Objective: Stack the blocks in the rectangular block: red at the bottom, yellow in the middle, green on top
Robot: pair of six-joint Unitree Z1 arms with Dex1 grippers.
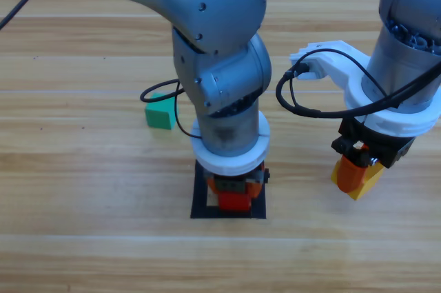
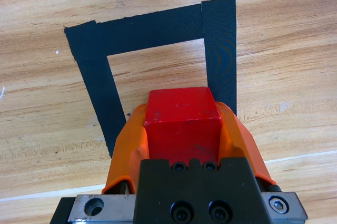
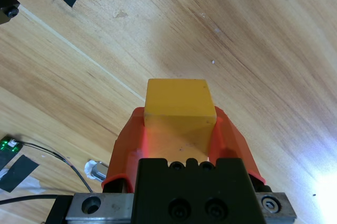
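My left hand (image 2: 181,129) grips the small matte red cube (image 2: 181,116) over the black tape square (image 2: 152,31); my right hand (image 3: 179,129) clamps the small yellow cube (image 3: 179,110) above bare wooden tabletop (image 1: 83,251). Farther off, the teal-green cube (image 1: 159,111) sits square-on.

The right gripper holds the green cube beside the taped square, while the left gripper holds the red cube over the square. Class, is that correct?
Not quite. The right gripper holds the yellow cube, as the right wrist view shows. The green cube lies free on the table. The rest stands: the left gripper holds the red cube over the taped square.
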